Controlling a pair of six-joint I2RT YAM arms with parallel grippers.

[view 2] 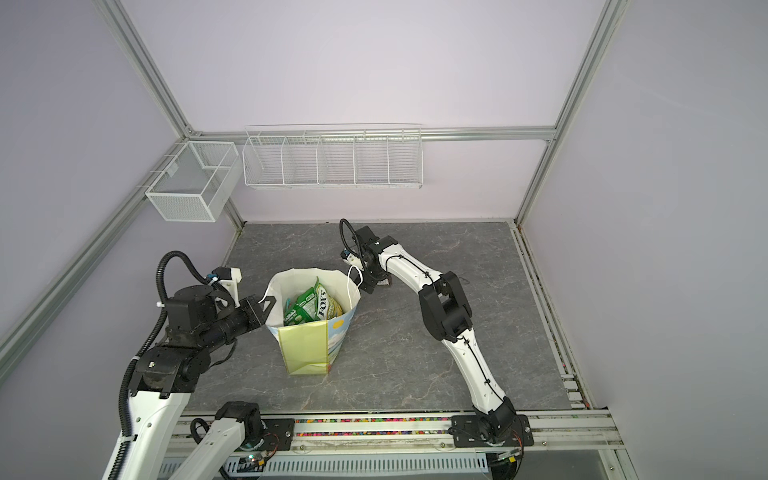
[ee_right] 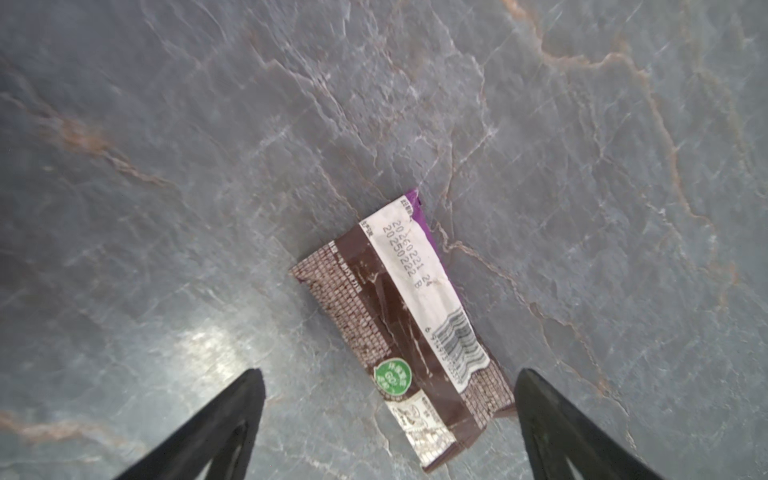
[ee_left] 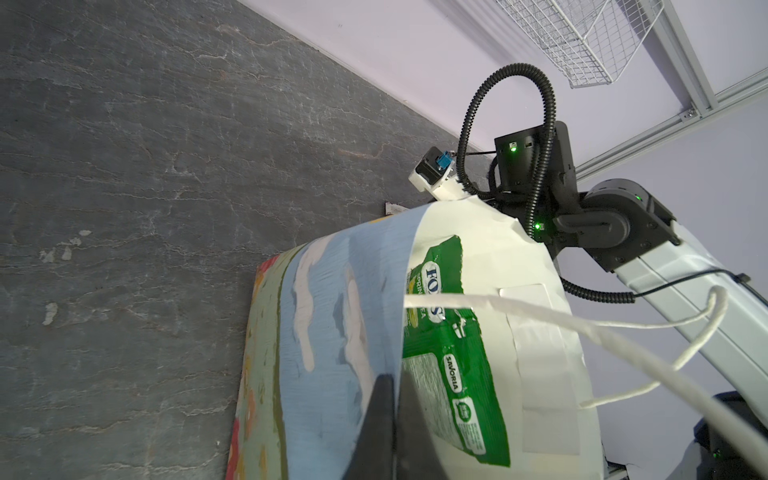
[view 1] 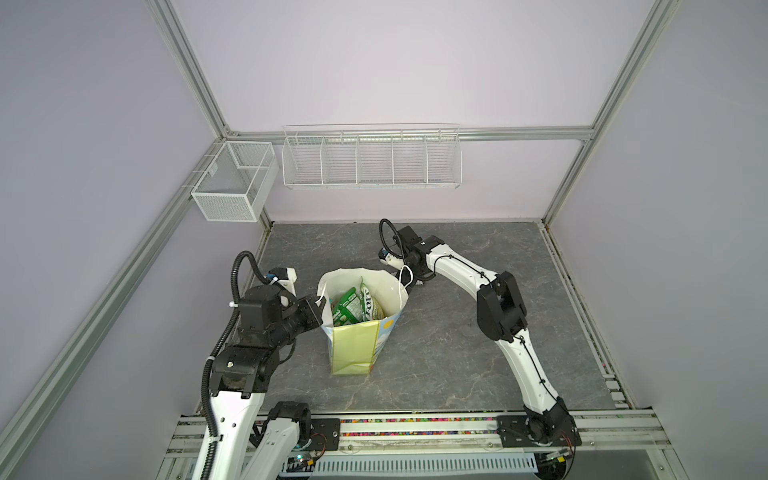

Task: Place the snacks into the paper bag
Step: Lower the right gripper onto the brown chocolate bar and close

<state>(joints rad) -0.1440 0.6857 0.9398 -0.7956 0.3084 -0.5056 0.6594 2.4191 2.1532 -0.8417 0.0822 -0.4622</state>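
The paper bag stands upright mid-table, its white inside open to both top views. Green snacks lie in it, among them a Fox's packet. My left gripper is shut on the bag's left rim, one finger outside on the blue printed face and one inside. A dark brown bar lies flat on the table behind the bag. My right gripper hangs low over the bar's near end, open, with a finger on each side and neither touching it.
A white cord handle loops loose off the bag's rim. A long white wire basket and a mesh basket hang on the back and left walls. The right arm's elbow stands right of the bag.
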